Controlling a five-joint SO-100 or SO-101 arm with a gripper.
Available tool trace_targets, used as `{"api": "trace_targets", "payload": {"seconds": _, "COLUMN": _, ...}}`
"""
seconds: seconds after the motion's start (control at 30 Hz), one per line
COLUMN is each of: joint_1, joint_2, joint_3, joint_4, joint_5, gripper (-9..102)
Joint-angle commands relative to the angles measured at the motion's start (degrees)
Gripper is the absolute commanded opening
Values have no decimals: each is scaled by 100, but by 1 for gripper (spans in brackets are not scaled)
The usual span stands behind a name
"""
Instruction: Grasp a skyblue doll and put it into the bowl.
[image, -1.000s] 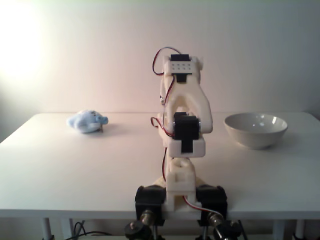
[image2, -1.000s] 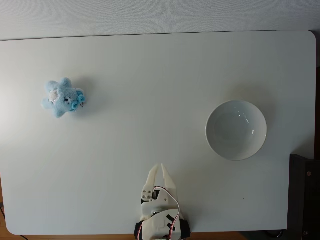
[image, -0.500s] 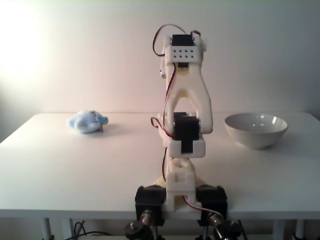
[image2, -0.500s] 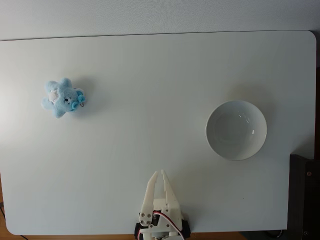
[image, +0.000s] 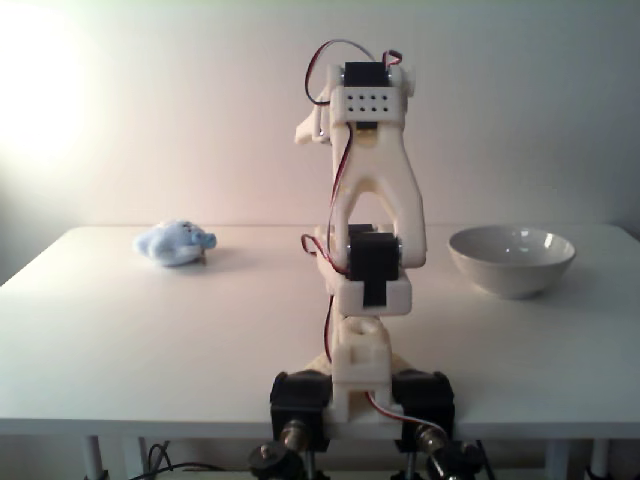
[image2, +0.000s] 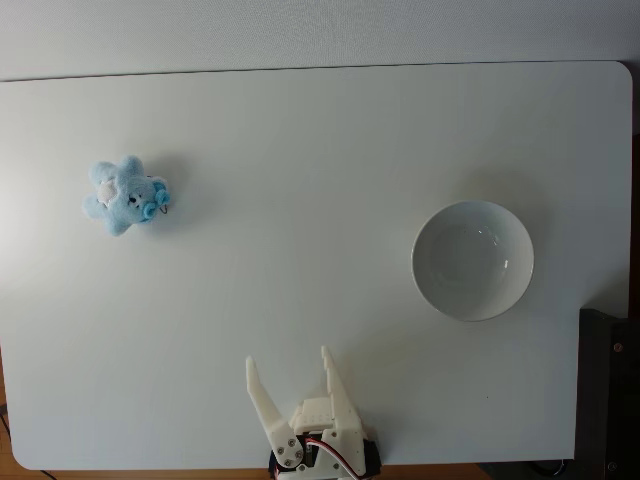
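From above, the gripper (image2: 290, 375) stands spread wide over the table's (image2: 300, 140) near edge, holding nothing; the front-on fixed view shows instead the arm (image: 368, 250) upright, red wires looping off its top. The skyblue doll (image2: 124, 194) (fluffy, with whitish patches) lies near the left edge. The bowl (image2: 472, 260), glossy white, sits toward the right edge, well apart. No writing is legible

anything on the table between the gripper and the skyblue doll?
No. In a fixed view from above, the stretch from the open gripper up-left to the skyblue doll is bare white table. The bowl sits off to the right.
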Motion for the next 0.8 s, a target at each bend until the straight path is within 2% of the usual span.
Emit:
{"api": "trace_targets", "payload": {"seconds": 0.0, "joint_1": -193, "joint_2": 1705, "joint_3": 0, "joint_4": -88, "joint_5": -53, "gripper": 52}}
{"api": "trace_targets", "payload": {"seconds": 0.23, "joint_1": -378, "joint_2": 1670, "joint_3": 53, "joint_4": -79, "joint_5": -844, "gripper": 70}}
{"api": "trace_targets", "payload": {"seconds": 0.4, "joint_1": -378, "joint_2": 1354, "joint_3": -26, "joint_4": -79, "joint_5": -861, "gripper": 78}}
{"api": "trace_targets", "payload": {"seconds": 0.57, "joint_1": -387, "joint_2": -97, "joint_3": -712, "joint_4": -79, "joint_5": -853, "gripper": 80}}
{"api": "trace_targets", "payload": {"seconds": 0.77, "joint_1": -387, "joint_2": -2769, "joint_3": -2672, "joint_4": -79, "joint_5": -826, "gripper": 80}}
